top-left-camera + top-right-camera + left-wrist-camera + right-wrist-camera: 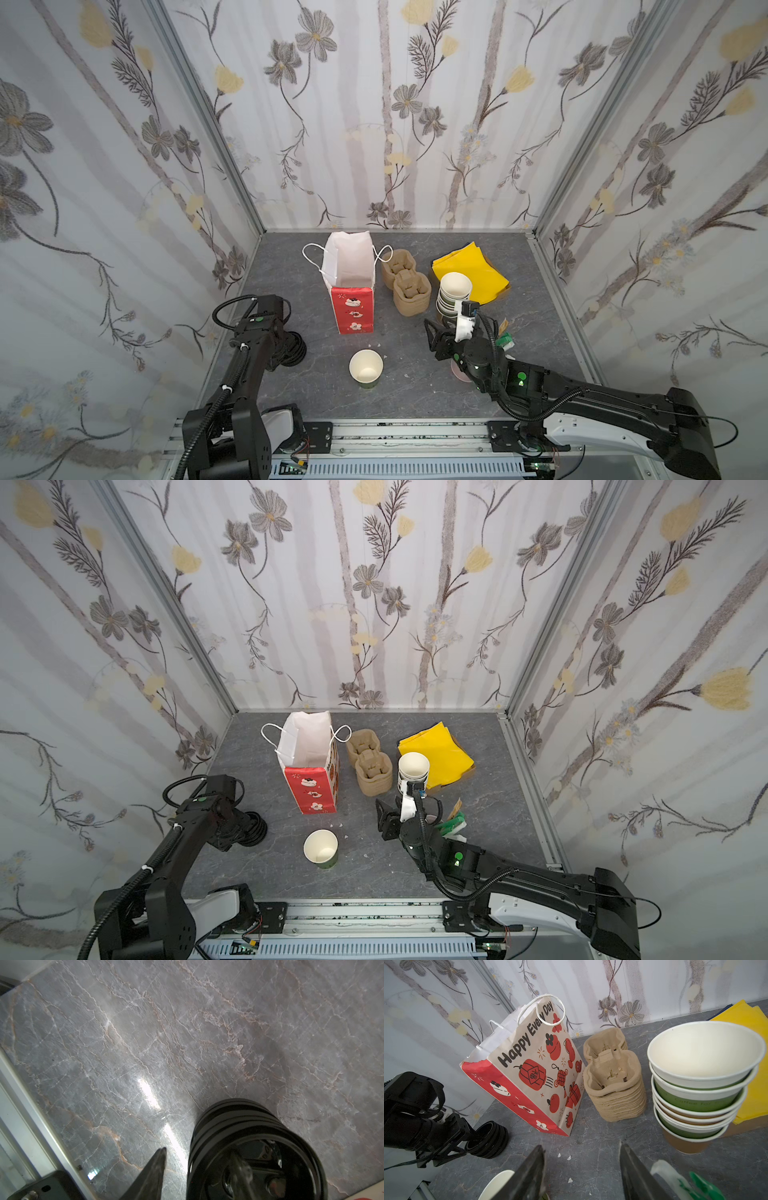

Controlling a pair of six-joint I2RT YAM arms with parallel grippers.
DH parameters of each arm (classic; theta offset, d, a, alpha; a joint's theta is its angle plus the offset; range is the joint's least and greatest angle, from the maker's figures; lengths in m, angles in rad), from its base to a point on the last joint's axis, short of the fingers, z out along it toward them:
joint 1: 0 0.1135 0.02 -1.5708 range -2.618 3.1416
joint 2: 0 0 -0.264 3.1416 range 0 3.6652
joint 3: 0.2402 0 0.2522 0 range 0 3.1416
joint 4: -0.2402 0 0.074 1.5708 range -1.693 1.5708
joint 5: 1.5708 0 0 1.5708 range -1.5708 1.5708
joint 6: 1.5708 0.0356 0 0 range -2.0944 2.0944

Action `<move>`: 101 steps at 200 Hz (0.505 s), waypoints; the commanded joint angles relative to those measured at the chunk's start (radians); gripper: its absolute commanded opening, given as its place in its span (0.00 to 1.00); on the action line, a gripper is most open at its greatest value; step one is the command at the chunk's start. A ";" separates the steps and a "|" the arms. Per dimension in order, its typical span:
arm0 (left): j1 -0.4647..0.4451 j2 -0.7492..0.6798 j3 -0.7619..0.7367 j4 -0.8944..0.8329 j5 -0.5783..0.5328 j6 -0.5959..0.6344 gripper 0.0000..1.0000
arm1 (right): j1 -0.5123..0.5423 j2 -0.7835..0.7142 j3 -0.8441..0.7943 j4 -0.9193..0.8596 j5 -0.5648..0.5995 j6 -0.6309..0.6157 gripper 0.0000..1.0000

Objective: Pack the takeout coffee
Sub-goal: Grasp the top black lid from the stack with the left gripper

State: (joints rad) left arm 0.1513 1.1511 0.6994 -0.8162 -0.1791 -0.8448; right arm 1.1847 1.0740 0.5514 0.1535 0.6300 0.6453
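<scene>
The takeout coffee cup (pixel 365 368) (pixel 321 848), a small paper cup with green sides, stands lidless at the front middle, its white inside showing. A stack of black lids (pixel 297 351) (pixel 239 1118) sits to its left. My left gripper (pixel 199 1151) is down at that stack, open, with one finger inside the top lid and the other finger (pixel 155 1167) outside, a gap away from the wall. My right gripper (pixel 436 330) (pixel 581 1146) hovers open and empty above the table, right of the cup.
An open red and white paper bag (pixel 353 307) stands behind the cup. Stacked pulp carriers (pixel 409 286), a stack of lidless cups (pixel 453 291) and yellow napkins (pixel 473 266) lie at the back right. A pink cup (pixel 457 370) sits under the right arm.
</scene>
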 commanded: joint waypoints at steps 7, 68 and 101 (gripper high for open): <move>-0.002 0.001 -0.005 0.005 -0.003 -0.004 0.49 | -0.001 0.004 0.005 0.039 -0.006 0.002 0.58; -0.001 -0.009 -0.013 0.006 0.002 -0.004 0.43 | 0.000 0.004 0.011 0.036 -0.004 0.001 0.58; -0.001 -0.029 -0.013 0.005 0.003 -0.004 0.40 | -0.002 0.004 0.013 0.034 -0.005 0.002 0.58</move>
State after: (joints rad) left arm 0.1505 1.1370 0.6884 -0.8017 -0.1711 -0.8448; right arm 1.1835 1.0748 0.5537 0.1532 0.6296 0.6453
